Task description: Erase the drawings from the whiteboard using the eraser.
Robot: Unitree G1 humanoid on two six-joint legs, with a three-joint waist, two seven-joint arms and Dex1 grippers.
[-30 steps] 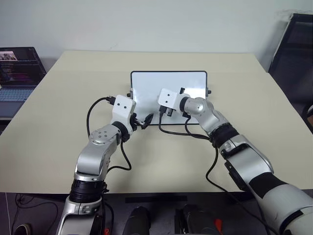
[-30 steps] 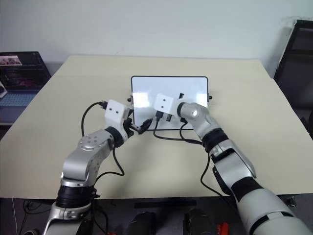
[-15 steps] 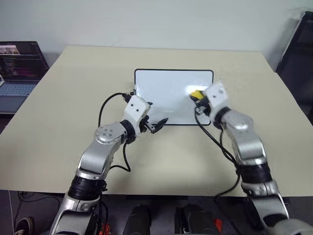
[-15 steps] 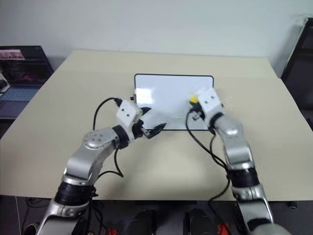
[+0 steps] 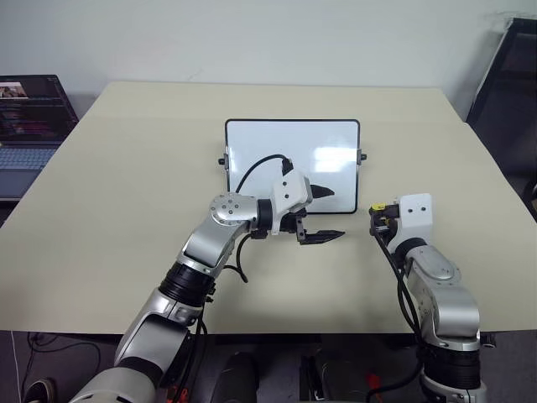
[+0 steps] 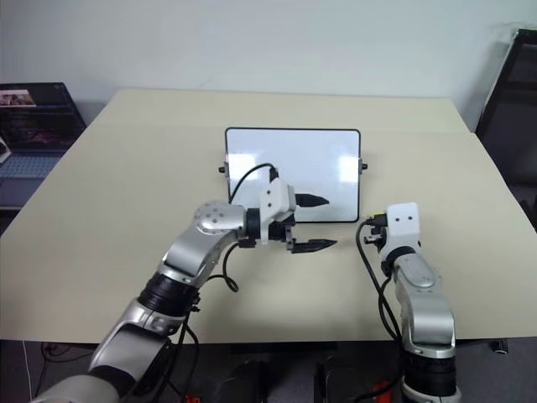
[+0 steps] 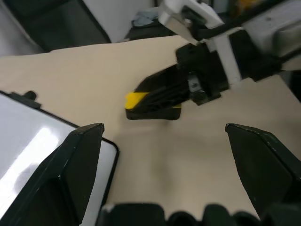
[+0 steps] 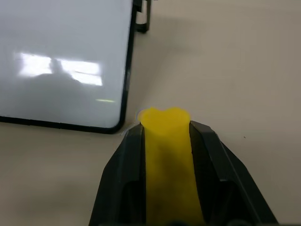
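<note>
Between the right end effector fingers sits the eraser.

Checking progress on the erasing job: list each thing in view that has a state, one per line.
whiteboard: standing on the table, surface looks wiped, no marks visible
eraser: clamped in the right gripper, off the board beside its lower right corner
left gripper: open, empty, in front of the board
laptop: open, screen lit

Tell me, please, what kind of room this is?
Probably an office or a lab. A plain beige table stands against a bare wall, with an open laptop at the side, a dark office chair in the corner, and a small whiteboard standing on the table.
</note>
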